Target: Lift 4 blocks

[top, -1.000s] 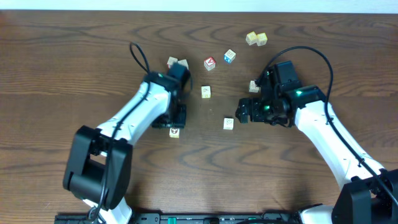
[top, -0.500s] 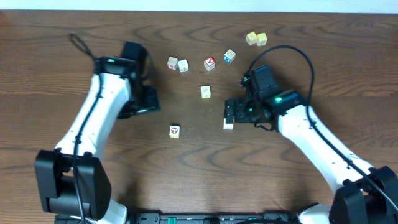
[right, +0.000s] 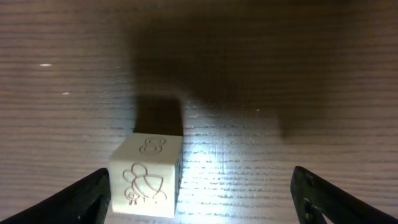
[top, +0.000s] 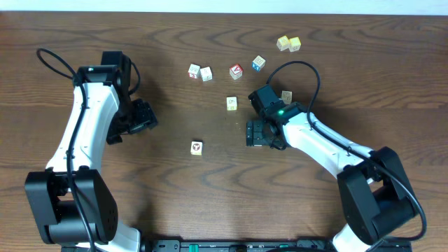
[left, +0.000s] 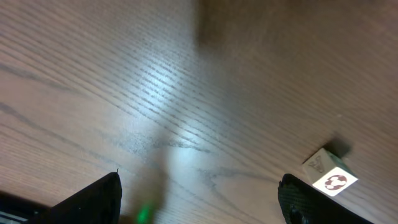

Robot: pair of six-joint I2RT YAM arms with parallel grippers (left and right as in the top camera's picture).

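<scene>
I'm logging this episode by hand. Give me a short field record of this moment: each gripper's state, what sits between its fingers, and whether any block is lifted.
left gripper: open, nothing between its fingers
right gripper: open, low over the table, straddling the bee-marked block
bee-marked block: on the table, close to one finger, clear of the other
red-brown-marked block: on the table, free of both grippers
blocks lifted: none visible
</scene>
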